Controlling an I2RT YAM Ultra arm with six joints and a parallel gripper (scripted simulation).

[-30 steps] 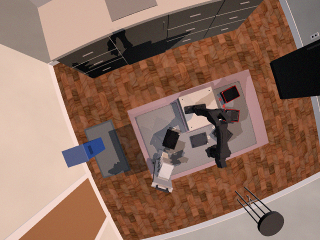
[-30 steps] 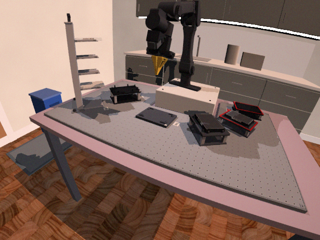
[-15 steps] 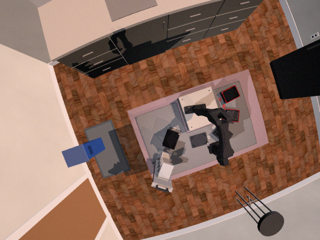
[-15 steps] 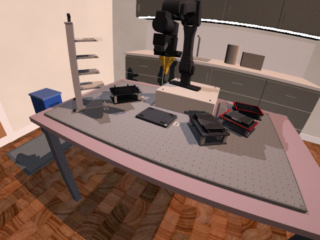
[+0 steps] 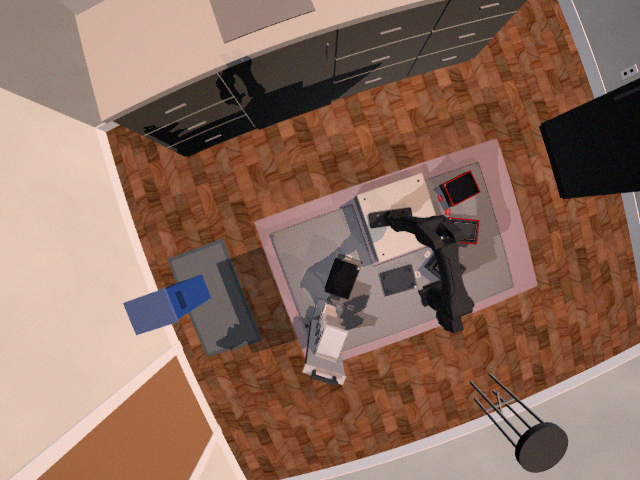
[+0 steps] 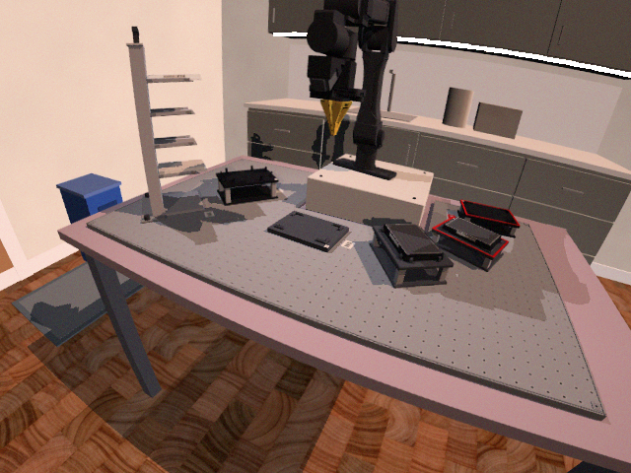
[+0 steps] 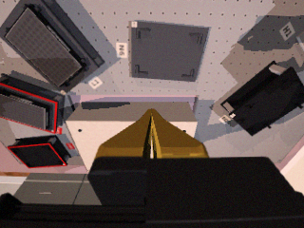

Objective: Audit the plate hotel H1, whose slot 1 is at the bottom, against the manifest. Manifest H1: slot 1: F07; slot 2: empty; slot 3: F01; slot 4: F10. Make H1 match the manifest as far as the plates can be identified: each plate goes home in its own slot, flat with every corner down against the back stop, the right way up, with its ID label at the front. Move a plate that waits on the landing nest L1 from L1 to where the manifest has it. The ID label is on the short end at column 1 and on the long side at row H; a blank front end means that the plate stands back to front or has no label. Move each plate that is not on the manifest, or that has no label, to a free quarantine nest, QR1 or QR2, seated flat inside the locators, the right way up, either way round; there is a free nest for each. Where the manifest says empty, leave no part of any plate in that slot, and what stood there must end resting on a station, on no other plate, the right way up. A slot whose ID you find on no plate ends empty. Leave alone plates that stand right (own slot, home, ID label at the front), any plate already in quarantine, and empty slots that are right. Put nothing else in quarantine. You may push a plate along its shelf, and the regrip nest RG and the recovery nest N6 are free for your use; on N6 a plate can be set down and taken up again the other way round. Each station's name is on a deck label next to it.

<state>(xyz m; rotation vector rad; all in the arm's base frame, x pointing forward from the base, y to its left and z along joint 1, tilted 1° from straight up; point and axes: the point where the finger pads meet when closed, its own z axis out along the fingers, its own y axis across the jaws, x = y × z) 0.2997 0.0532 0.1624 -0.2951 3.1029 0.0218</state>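
The plate hotel H1 (image 6: 145, 127) (image 5: 325, 341) stands at the table's left end with four thin shelves (image 6: 174, 110); I cannot make out any plate on them. A dark plate (image 6: 412, 239) (image 7: 45, 45) lies on the raised landing nest L1. Another plate (image 6: 471, 232) (image 7: 24, 110) lies in the nearer red-rimmed quarantine nest. The farther quarantine nest (image 6: 490, 214) (image 7: 37, 156) (image 5: 461, 188) looks flat and dark. My gripper (image 6: 333, 122) (image 7: 151, 114) is shut on nothing. It hangs high over the front edge of the arm's pedestal (image 6: 367, 195) (image 7: 95, 130) and points down.
The flat recovery nest N6 (image 6: 308, 230) (image 7: 168, 49) (image 5: 398, 280) lies in front of the pedestal. The raised black regrip nest (image 6: 246, 184) (image 7: 266, 104) (image 5: 342, 277) stands between the pedestal and the hotel. A blue bin (image 6: 91, 195) stands on the floor to the left.
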